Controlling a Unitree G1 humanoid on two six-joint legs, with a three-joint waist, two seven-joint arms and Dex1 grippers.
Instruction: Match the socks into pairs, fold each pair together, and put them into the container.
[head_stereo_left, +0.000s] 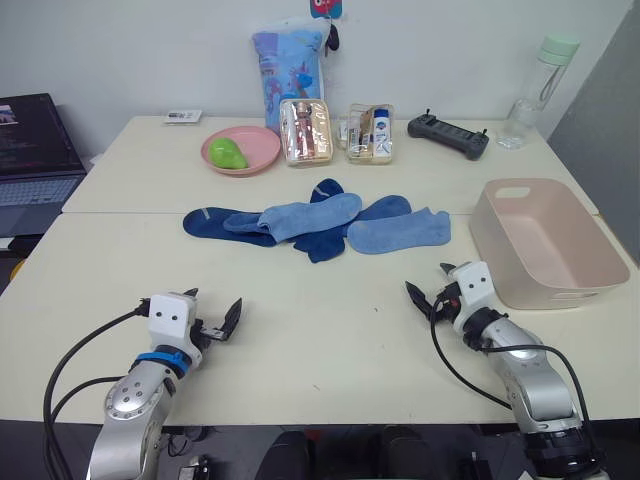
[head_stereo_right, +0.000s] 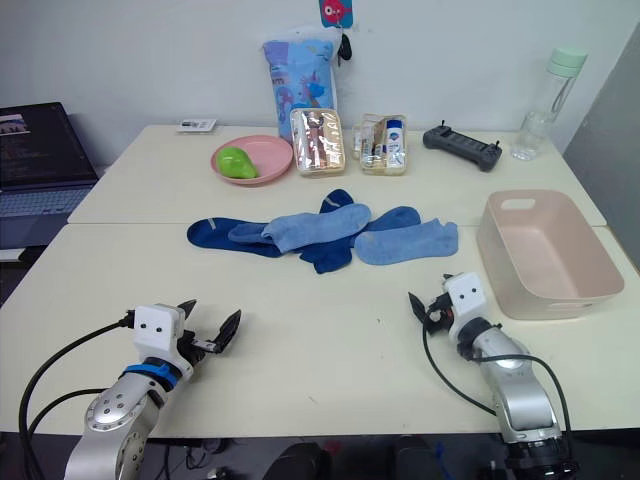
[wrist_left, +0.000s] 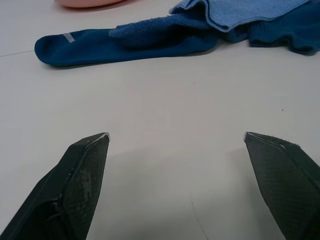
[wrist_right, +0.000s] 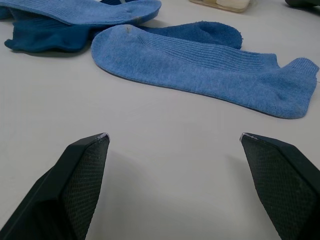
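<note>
- Left gripper (head_stereo_left: 213, 318): jaws wide, holding nothing, low over the pale surface (head_stereo_left: 330, 340) on the near side of the socks (head_stereo_left: 320, 222).
- Right gripper (head_stereo_left: 428, 287): jaws wide too, empty, also near of the socks.
- The socks: soft ribbed knit, navy to light blue, overlapping in a flat heap.
- The container (head_stereo_left: 545, 245): smooth pink plastic, rounded corners, empty, right of the socks.
- A round pink plate (head_stereo_left: 241, 150) beyond the socks holds a green fruit (head_stereo_left: 227, 153).

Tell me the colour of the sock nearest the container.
Light blue sock, ribbed; the right wrist view shows it best.
</note>
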